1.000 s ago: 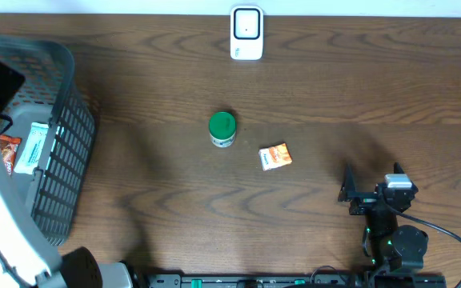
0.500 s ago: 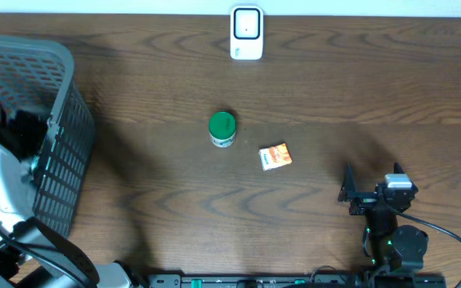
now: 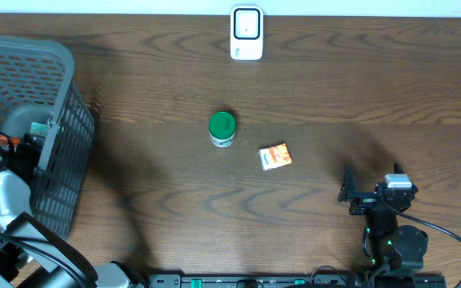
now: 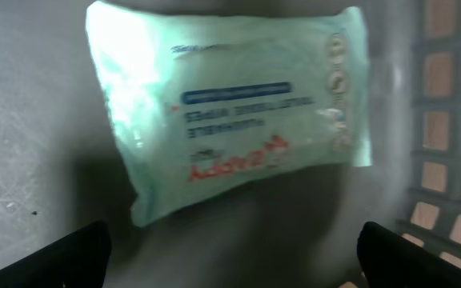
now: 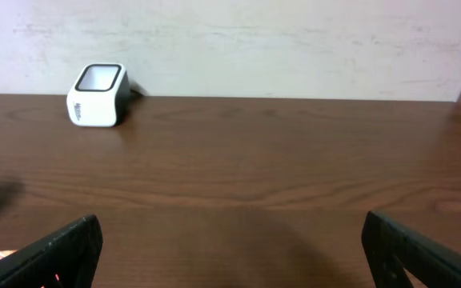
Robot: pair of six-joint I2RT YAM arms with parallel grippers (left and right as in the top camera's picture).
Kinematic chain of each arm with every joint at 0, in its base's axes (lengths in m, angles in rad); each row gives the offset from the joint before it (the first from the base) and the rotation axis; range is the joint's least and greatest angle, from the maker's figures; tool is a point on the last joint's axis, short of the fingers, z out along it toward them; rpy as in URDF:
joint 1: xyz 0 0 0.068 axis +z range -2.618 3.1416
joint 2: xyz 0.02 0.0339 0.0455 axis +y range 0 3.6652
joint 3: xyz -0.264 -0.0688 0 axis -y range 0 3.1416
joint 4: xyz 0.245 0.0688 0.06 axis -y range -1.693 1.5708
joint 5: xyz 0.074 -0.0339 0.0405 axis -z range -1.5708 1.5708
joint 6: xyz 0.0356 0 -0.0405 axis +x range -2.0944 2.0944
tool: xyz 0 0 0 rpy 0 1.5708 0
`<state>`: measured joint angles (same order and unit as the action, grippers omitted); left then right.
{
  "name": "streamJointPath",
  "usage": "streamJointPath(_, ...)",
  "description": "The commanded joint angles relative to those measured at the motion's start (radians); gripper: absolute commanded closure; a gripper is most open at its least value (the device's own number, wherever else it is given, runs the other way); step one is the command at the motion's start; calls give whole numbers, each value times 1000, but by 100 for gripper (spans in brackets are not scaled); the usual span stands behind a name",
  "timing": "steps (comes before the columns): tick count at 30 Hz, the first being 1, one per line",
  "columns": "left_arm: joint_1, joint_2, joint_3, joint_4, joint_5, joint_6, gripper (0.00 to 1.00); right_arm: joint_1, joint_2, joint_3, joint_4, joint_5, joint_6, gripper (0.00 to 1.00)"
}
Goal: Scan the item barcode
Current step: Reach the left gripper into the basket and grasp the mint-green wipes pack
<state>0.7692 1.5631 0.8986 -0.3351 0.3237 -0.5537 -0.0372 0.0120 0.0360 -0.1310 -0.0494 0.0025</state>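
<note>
Grey basket (image 3: 70, 136), frame left: left gripper (image 4: 232, 248) now deeper inside, jaws wide, empty; right gripper (image 5: 234, 252) equally agape, empty. Only left wrist view shows the wipes pack (image 4: 230, 104) whole.

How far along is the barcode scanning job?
Done: the left gripper is inside the basket. In hand: its open jaws hover over the wipes pack, not gripping. Left: grasp it and show its barcode to the scanner.

Left fingers (image 4: 70, 258) wide apart; right fingers (image 5: 62, 256) wide apart.
</note>
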Motion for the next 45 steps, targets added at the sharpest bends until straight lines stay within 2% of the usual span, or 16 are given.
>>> streamJointPath(1,26,-14,-34,23,27,-2,2,6,-5,-3,0,-2,-11,1)
streamJointPath(13,60,3,-44,53,24,3,2,6,-5,-3,0,-2,-11,1)
streamJointPath(21,60,133,-44,151,24,2,2,6,-5,-4,0,-2,-11,1)
streamJointPath(31,60,266,-44,180,35,2,0,6,-5,-3,0,-2,-11,1)
streamJointPath(32,60,268,-44,180,38,2,4,6,-5,-4,0,-2,-11,1)
streamJointPath(36,60,268,-44,180,79,3,34,6,-5,-3,0,-2,-11,1)
streamJointPath(38,59,268,-44,180,97,3,43,6,-5,-3,0,-2,-11,1)
streamJointPath(42,59,268,-44,180,123,6,85,6,-5,-3,0,-2,-11,1)
streamJointPath(43,59,268,-42,180,123,6,92,6,-5,-4,0,-2,-11,1)
streamJointPath(45,60,263,-28,180,149,6,93,6,-5,-4,0,-2,-11,1)
